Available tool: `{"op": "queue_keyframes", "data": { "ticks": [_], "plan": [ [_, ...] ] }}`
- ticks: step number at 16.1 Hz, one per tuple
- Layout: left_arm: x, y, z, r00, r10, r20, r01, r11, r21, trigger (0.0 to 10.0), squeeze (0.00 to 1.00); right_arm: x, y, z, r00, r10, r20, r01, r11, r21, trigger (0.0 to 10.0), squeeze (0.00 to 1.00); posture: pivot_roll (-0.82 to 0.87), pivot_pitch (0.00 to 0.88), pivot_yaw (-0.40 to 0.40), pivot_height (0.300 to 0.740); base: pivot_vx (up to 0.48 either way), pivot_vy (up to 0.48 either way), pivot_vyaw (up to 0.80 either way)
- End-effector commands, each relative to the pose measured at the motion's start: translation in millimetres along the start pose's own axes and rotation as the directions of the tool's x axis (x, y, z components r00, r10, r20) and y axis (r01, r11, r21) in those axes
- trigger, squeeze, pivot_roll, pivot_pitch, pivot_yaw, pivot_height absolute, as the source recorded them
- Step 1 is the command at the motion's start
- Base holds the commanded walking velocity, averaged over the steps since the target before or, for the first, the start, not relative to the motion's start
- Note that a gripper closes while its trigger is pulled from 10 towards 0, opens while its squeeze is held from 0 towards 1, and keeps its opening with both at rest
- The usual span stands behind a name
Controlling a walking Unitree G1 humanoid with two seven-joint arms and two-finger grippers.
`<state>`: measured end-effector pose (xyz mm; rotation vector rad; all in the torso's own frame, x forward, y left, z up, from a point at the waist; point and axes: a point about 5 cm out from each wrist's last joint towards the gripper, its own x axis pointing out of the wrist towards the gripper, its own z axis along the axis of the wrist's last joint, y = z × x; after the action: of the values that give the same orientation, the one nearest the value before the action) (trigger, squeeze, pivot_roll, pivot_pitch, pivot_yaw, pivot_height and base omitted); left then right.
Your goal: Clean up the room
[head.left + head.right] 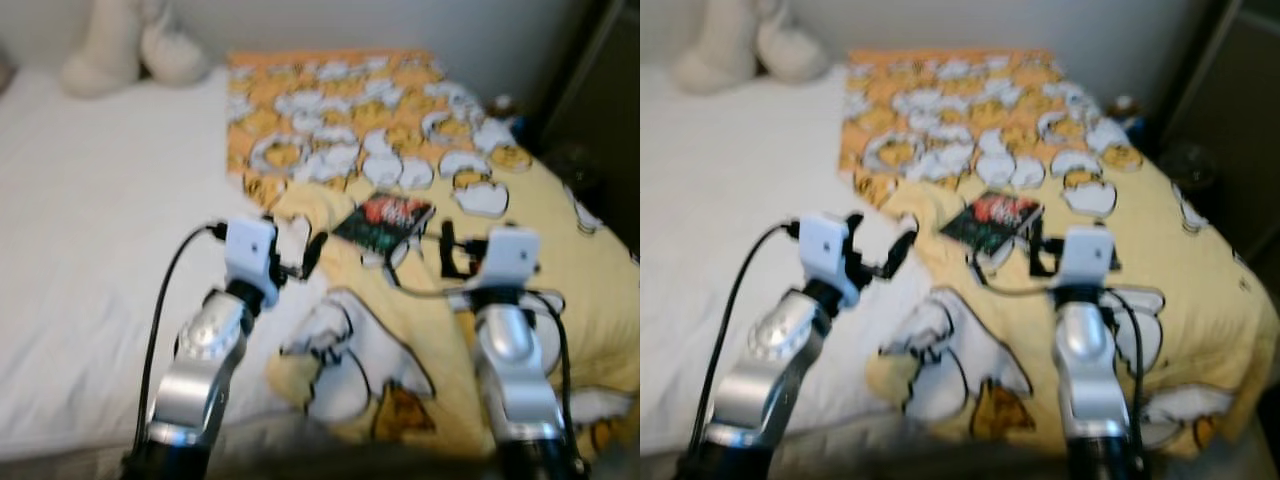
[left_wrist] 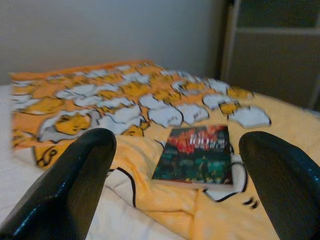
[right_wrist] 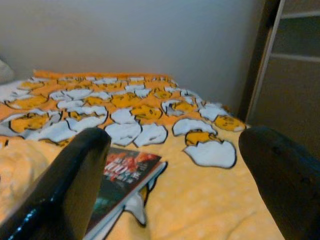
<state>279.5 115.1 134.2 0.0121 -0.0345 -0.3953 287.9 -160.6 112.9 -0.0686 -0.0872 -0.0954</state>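
Observation:
A dark paperback book [image 1: 384,222] with a red and green cover lies flat on the yellow egg-print blanket [image 1: 560,270] in the middle of the bed. My left gripper [image 1: 300,248] hovers just left of the book, open, with the book [image 2: 196,155] seen between its two black fingers [image 2: 70,190]. My right gripper [image 1: 455,250] hovers just right of the book, open and holding nothing; the book [image 3: 117,182] lies beside one of its fingers [image 3: 65,190].
A white sheet [image 1: 90,250] covers the bed's left half. A cream plush toy [image 1: 125,40] leans at the head of the bed. A dark shelf unit [image 1: 600,90] stands at the right, close to the bed. The blanket is bunched [image 1: 350,370] near the front edge.

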Motion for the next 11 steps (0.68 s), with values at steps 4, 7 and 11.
{"op": "queue_keyframes", "data": {
  "ticks": [4, 7, 11],
  "plan": [
    [3.7, -7.5, -1.9, 0.999, -0.034, -0.01, 0.034, 0.999, -0.012, 10.0, 0.0, -0.1, -10.6, -0.2, 0.999, -0.032, 0.0, 0.032, 0.999, -0.013, 10.0, 0.0, -0.04, 0.0, 0.023, 0.719, 0.12, 0.0, 0.0],
    [2.9, -7.4, -2.5, 0.999, -0.041, -0.017, 0.041, 0.999, -0.012, 10.0, 0.0, -1.1, -8.7, -1.0, 0.999, -0.032, -0.002, 0.032, 0.999, -0.011, 10.0, 0.0, -0.04, 0.0, 0.029, 0.719, 0.0, 0.0, 0.0],
    [1.6, -6.3, -2.9, 0.999, -0.041, -0.022, 0.041, 0.999, -0.007, 10.0, 0.0, -0.2, -7.4, -4.2, 1.0, -0.026, -0.015, 0.025, 1.0, -0.01, 10.0, 0.0, -0.03, 0.0, 0.031, 0.719, 0.0, 0.0, 0.0]
  ]
}}
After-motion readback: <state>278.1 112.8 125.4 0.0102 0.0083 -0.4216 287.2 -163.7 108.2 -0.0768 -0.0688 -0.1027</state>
